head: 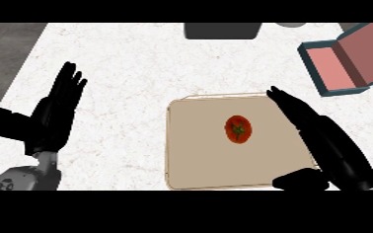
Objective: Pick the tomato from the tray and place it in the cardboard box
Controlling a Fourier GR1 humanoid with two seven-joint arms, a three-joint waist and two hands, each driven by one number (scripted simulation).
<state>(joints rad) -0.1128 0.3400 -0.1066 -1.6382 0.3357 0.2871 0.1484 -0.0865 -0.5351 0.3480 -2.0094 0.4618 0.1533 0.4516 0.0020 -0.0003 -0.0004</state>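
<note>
A red tomato (238, 129) with a green stem lies near the middle of a beige tray (197, 148). My right hand (328, 143) is open over the tray's right edge, fingers straight and pointing up-left, thumb low near the tray's front right corner; it is a short way right of the tomato, apart from it. The box (339, 66), pinkish inside with a dark teal outside and its lid flap raised, sits at the far right. My left hand (55, 113) rests open at the left, fingers up.
A dark grey object (222, 30) sits at the counter's back edge, with a grey round thing (291, 24) beside it. The white speckled counter (131, 69) ends at a dark strip on the far left.
</note>
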